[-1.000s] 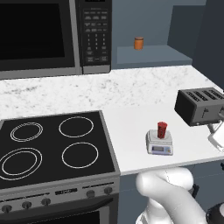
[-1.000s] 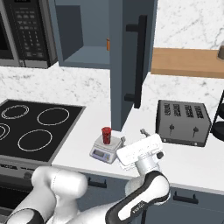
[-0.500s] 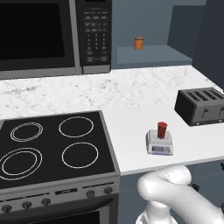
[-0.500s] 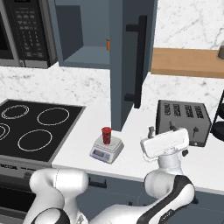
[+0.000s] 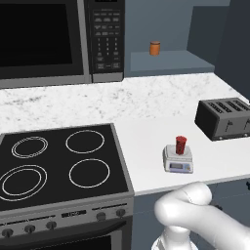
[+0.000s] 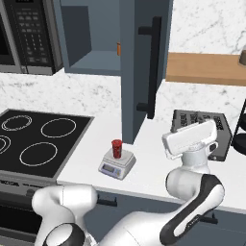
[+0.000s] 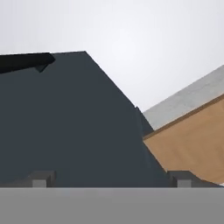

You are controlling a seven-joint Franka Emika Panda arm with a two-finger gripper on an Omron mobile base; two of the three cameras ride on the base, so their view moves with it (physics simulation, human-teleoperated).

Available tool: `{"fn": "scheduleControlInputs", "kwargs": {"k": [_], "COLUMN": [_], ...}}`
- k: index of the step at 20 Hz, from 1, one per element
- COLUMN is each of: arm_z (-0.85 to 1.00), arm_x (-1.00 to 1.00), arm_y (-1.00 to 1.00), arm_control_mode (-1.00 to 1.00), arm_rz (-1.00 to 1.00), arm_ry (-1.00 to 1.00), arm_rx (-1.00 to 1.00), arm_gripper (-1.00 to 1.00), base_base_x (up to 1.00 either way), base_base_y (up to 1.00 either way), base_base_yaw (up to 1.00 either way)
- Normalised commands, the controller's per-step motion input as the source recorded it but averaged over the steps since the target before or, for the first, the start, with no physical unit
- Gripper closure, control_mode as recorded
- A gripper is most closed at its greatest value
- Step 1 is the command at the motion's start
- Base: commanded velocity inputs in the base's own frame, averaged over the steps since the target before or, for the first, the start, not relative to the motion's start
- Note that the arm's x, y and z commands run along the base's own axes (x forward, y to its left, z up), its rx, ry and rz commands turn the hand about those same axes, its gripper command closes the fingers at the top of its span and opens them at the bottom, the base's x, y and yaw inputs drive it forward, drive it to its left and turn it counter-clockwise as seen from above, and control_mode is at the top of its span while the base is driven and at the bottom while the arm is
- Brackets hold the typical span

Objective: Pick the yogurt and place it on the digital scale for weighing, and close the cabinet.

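The red yogurt (image 5: 181, 145) (image 6: 116, 148) stands upright on the light-grey digital scale (image 5: 177, 160) (image 6: 115, 166) on the white counter, with nothing touching it. The cabinet door (image 6: 138, 67) hangs open, its black bar handle (image 6: 153, 67) facing me. My white hand (image 6: 190, 138) hovers right of the scale, in front of the toaster, tilted up at the door. In the hand view my gripper (image 7: 111, 179) is open and empty, its fingertips (image 7: 41, 178) wide apart, looking at the door's dark face (image 7: 65, 122) and handle (image 7: 24, 61).
A black toaster (image 5: 224, 118) (image 6: 211, 126) sits right of the scale. An orange jar (image 5: 155, 48) stands inside the open cabinet. The microwave (image 5: 53, 39) hangs over the stove (image 5: 58, 161). A wooden shelf (image 6: 206, 67) (image 7: 192, 148) lies right of the door.
My hand has risen and swung right, away from the scale to in front of the toaster, and turned up toward the cabinet door. Yogurt and scale have stayed put.
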Motion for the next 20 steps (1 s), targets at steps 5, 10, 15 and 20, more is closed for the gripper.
{"fn": "scheduleControlInputs", "kwargs": {"k": [5,10,15,20], "arm_z": [1.0,0.98,0.97,0.25], "arm_x": [-0.07,-0.05,-0.36,0.16], "arm_y": [0.76,1.0,1.0,1.0], "arm_control_mode": [-1.0,-1.0,-1.0,-1.0], "arm_rz": [0.1,0.13,0.2,-0.01], "arm_ry": [-0.05,-0.03,-0.09,0.0], "arm_rx": [-0.25,-0.33,-0.31,-0.38], "arm_gripper": [-1.0,-1.0,-1.0,-1.0], "base_base_x": [0.0,0.0,0.0,0.0], "base_base_y": [0.0,0.0,0.0,0.0], "base_base_yaw": [0.0,0.0,0.0,0.0]}}
